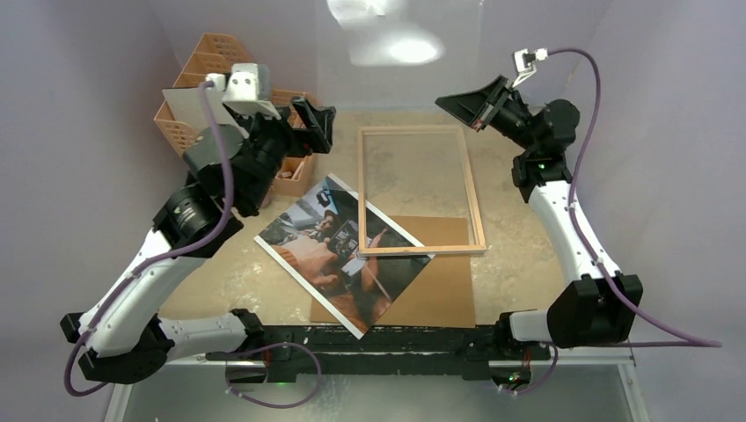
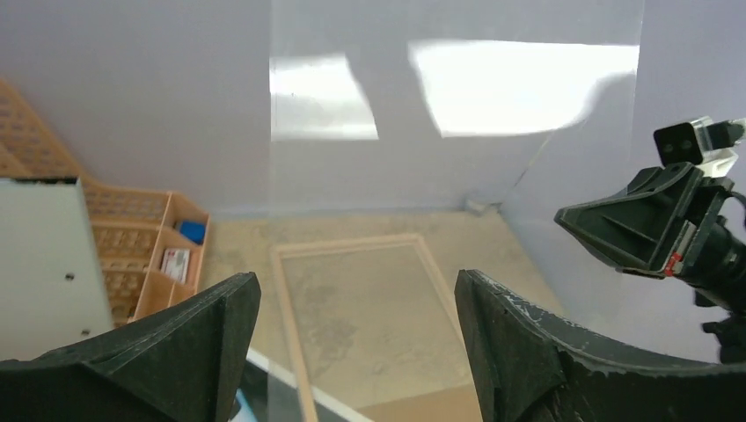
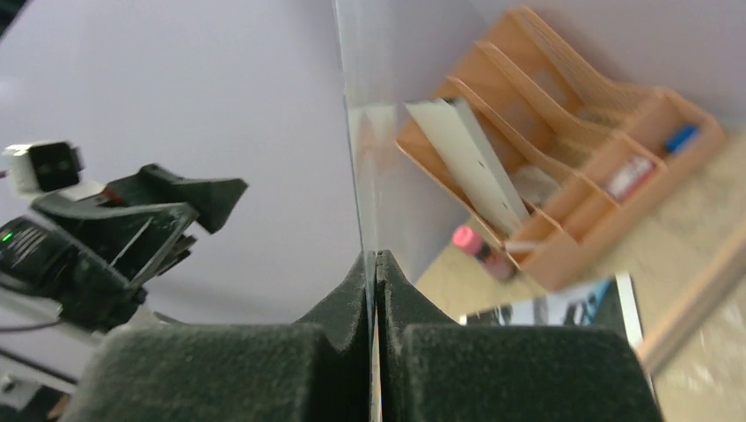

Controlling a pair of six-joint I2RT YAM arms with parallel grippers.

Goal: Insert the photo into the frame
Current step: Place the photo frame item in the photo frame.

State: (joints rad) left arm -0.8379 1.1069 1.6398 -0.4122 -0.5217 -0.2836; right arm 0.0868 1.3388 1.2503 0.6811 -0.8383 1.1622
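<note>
Pale walls close round a sandy bench (image 1: pixel 519 255), with a peach organiser (image 1: pixel 207 61) in the far left corner. The frame (image 1: pixel 478 202) lies flat at mid-bench, and the bench grain shows plainly through its opening. Its near edge rests across a brown board (image 1: pixel 440 290) and across one corner of the photo (image 1: pixel 325 255). The photo lies picture-side up, skewed, just left of and nearer than the frame, with its near half on the board.

The pane (image 1: pixel 396 53) is out of the frame. It stands upright in the air over the far end of the bench. The right fingers (image 3: pixel 343 308) are pressed together on its right edge and carry it alone. The left fingers (image 2: pixel 193 343) are spread wide at the pane's left side, gripping nothing, and point toward the frame.

By my reading, the step in hand is handling the pane; the photo is not yet touched. The frame seems to lie rear side up, so the next move is likely to tip the pane flat and lower it squarely inside the wood rim. That calls for a slow, level descent, since one edge grip lets the sheet swing or slip. The free left arm could steady it. After that the photo must be drawn out from under the frame's corner.
</note>
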